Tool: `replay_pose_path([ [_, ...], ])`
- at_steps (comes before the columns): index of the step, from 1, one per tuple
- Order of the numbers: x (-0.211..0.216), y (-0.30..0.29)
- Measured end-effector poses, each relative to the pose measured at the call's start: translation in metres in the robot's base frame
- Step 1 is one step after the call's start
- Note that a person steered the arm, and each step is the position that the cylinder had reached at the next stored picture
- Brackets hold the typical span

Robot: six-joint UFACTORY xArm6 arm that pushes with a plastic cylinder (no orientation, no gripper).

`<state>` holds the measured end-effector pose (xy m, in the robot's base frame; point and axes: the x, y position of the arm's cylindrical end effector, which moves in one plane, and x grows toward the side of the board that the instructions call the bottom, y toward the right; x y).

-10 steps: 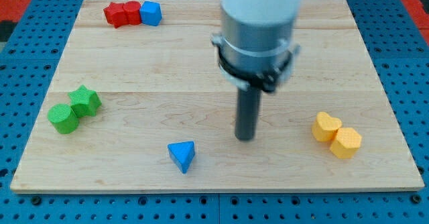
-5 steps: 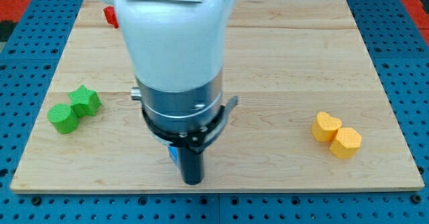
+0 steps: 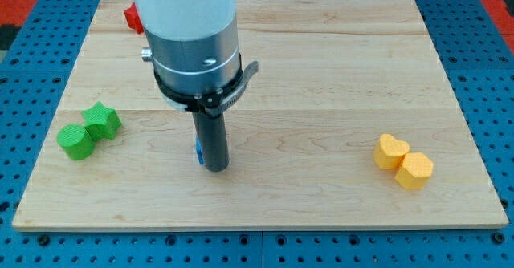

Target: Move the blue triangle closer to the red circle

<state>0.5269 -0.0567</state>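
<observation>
Rod tool: no jaws on this rig, nothing being grasped; my tip (image 3: pixel 214 168) is resting on the board, low and left of centre. Arm body is filling the upper middle of the view and hiding whatever is lying behind it.

Wooden board (image 3: pixel 337 83) is sitting on a blue pegboard surface (image 3: pixel 16 99).

Blue triangle (image 3: pixel 197 150): only a thin blue sliver is showing at the rod's left edge, just above the tip; shape is not readable from the sliver. It is looking as if it is touching the rod, the rest being hidden behind it.

Yellow pair at the view's right: a yellow heart-like block (image 3: pixel 391 151) is touching a yellow hexagonal block (image 3: pixel 414 171) below and to its right. Both are sitting well apart from the tip.

Green pair at the view's left: a green star (image 3: pixel 103 120) is touching a green cylinder (image 3: pixel 75 141) below-left.

Red block (image 3: pixel 133 17): only a corner is peeking out at the view's top left, beside the arm; shape cannot be told, so the red circle is not being confirmed.
</observation>
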Motion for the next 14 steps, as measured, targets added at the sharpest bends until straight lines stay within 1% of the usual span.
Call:
replay_pose_path([
  [4, -0.064, 0.0],
  [5, -0.069, 0.0],
  [6, -0.057, 0.0],
  [7, -0.037, -0.016],
  [8, -0.049, -0.043],
  [11, -0.118, -0.06],
  [12, -0.142, -0.077],
  [14, -0.194, -0.08],
])
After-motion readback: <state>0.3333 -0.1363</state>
